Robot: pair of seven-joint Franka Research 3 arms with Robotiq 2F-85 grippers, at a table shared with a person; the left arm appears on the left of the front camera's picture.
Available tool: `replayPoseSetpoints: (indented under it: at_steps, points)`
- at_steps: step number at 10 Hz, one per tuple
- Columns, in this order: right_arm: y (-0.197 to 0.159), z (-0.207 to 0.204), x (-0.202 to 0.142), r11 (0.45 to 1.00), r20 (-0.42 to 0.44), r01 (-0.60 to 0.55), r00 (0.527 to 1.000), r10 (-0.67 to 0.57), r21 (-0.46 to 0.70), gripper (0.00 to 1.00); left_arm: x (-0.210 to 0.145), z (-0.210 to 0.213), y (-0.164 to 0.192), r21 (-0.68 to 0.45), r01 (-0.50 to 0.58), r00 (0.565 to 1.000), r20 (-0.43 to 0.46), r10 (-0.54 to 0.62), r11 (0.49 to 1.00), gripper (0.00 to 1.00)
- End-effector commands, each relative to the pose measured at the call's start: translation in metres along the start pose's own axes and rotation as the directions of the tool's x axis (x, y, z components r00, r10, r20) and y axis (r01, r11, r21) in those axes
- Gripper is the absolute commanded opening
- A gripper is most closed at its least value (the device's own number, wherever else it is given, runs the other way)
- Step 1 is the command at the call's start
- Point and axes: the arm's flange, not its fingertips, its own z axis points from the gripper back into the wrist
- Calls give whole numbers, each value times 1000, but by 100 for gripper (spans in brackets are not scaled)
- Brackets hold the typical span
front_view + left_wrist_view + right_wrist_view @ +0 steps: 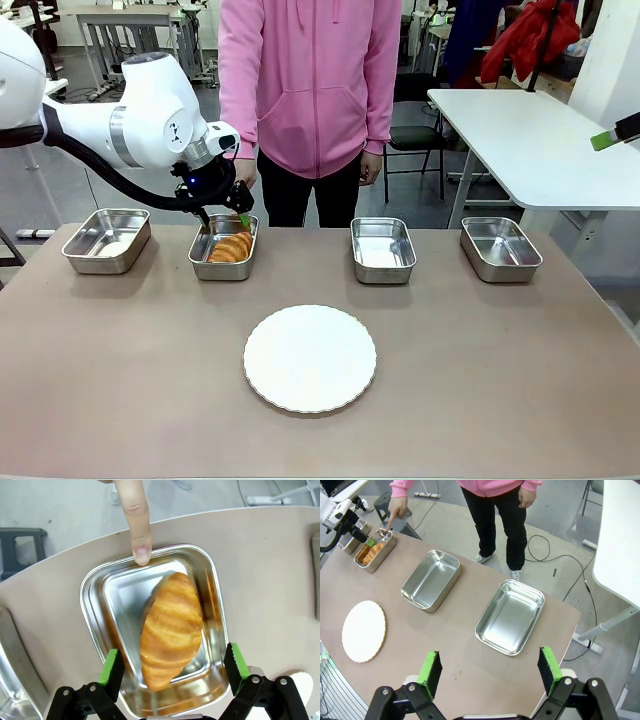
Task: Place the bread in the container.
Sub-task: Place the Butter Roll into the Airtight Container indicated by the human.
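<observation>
The bread [171, 630], a golden-brown croissant, lies inside the container [100, 610], the second steel pan from the left [200, 262]. My left gripper [174, 665] hovers just above it, open, with its green pads either side of the croissant and not touching it. In the front view the left gripper [225, 215] hangs over the pan's far end, above the bread [230, 247]. A person's finger [139, 525] points down at the pan's far rim. My right gripper [490, 671] stands open and empty, high over the table's right end.
Three more steel pans sit in the row: far left [105, 240], right of centre [382, 250] and far right [500, 248]. A round white plate [310, 358] lies in the table's middle. The person in a pink hoodie [310, 80] stands at the far edge.
</observation>
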Motion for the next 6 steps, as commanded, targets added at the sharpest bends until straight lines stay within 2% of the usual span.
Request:
replayPoseSetpoints:
  at_steps: [1, 2, 3, 6]
  points:
    - [-1, 1, 0, 1000, 15, 2, 1000, -3, 14, 100, 0, 0, 0, 0, 0, 1000, 0, 0, 1000, 100]
    - [-1, 1, 0, 1000, 15, 2, 1000, -3, 14, 100, -7, 9, -7, -20, 2, 1000, 24, -2, 1000, 100]
    - [-1, 1, 0, 1000, 15, 2, 1000, -3, 14, 100, -16, 22, -17, 10, 15, 999, 46, -16, 1000, 100]
    - [-1, 1, 0, 1000, 15, 2, 1000, -3, 14, 100, -70, 83, -63, 65, 23, 990, 138, -32, 998, 100]
